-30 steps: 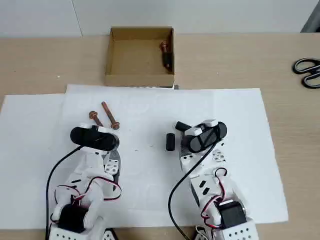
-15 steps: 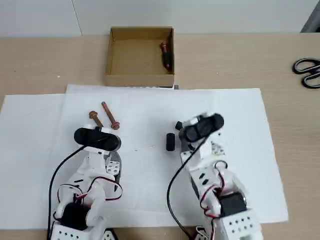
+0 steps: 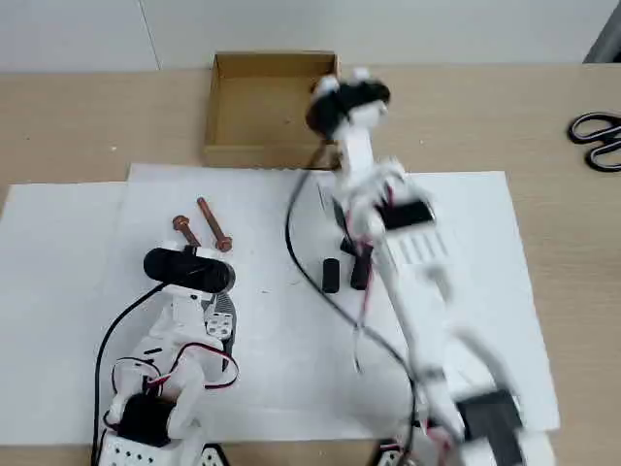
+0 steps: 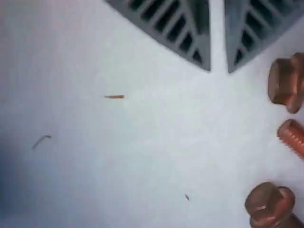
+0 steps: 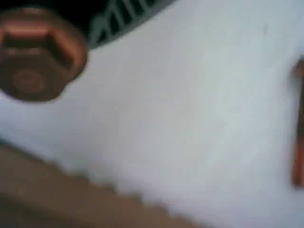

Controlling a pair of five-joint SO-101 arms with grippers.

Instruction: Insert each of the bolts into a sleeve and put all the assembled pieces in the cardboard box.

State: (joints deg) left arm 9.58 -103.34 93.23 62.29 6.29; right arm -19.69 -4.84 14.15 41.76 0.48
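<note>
My right arm (image 3: 388, 218) stretches far over the paper, and its wrist end (image 3: 347, 102) hangs above the right side of the cardboard box (image 3: 267, 153). Close against a grey finger (image 5: 123, 19) sits a copper bolt head (image 5: 38, 59) with something dark behind it, carried in the gripper. Two loose bolts (image 3: 184, 229) (image 3: 213, 223) lie on the paper just ahead of my left arm (image 3: 189, 270). Their heads (image 4: 285, 80) (image 4: 266, 204) appear beside my left gripper (image 4: 218, 70), whose fingers are nearly together over bare paper. A black sleeve (image 3: 331, 275) lies mid-paper.
A large white paper sheet (image 3: 466, 223) covers the table's near half. Black scissors (image 3: 597, 136) lie at the far right edge. A second dark sleeve (image 3: 347, 243) is partly hidden beside the right arm.
The right arm has swung from beside the sleeves mid-paper out to the cardboard box. The left arm has stayed in place.
</note>
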